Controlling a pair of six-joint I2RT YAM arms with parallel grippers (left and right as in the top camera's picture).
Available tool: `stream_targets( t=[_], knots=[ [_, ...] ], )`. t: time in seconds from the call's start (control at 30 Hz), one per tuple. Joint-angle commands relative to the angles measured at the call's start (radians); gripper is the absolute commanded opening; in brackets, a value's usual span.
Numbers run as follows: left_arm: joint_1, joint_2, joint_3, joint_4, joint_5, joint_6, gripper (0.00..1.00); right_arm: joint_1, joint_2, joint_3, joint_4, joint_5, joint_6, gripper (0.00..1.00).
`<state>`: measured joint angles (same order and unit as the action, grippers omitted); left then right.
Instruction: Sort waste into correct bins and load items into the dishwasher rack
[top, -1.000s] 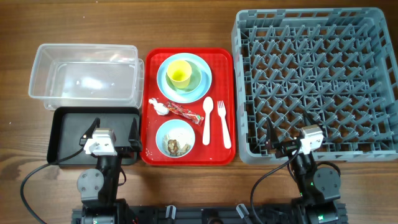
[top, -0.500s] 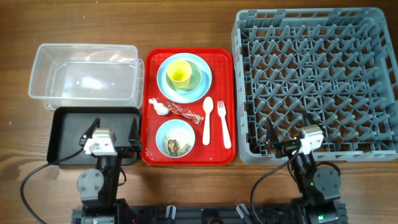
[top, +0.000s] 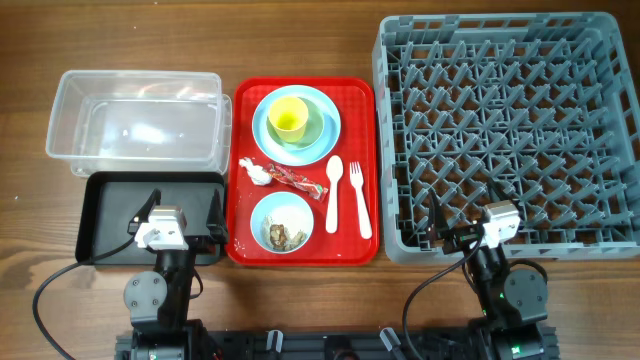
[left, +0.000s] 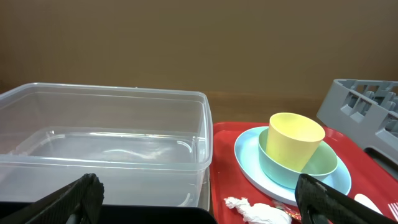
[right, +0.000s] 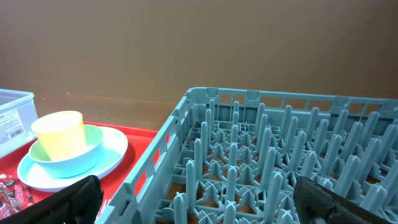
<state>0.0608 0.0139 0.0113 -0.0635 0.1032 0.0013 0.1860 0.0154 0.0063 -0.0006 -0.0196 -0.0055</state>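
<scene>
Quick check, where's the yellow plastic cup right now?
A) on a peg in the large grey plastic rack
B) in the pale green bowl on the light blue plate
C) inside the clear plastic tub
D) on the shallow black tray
B: the yellow plastic cup stands in the pale green bowl, which sits on the light blue plate on the red tray.

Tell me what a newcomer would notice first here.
The red tray at centre stands out, with a yellow cup nested in a pale green bowl on a light blue plate. The big grey dishwasher rack fills the right side; a clear tub sits upper left.
</scene>
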Motion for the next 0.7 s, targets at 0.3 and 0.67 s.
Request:
stream_targets(
  t=[0.3, 0.67],
  knots=[
    [-0.004, -0.007, -0.006, -0.001, 0.017, -0.016, 1.00, -0.004, -0.001, -0.001, 0.005, -0.004, -0.006, 1.00],
    [-0.004, 0.004, 0.168, -0.186, 0.087, -0.092, 1.00, -0.004, -0.001, -0.001, 0.005, -0.004, -0.006, 1.00]
  ],
)
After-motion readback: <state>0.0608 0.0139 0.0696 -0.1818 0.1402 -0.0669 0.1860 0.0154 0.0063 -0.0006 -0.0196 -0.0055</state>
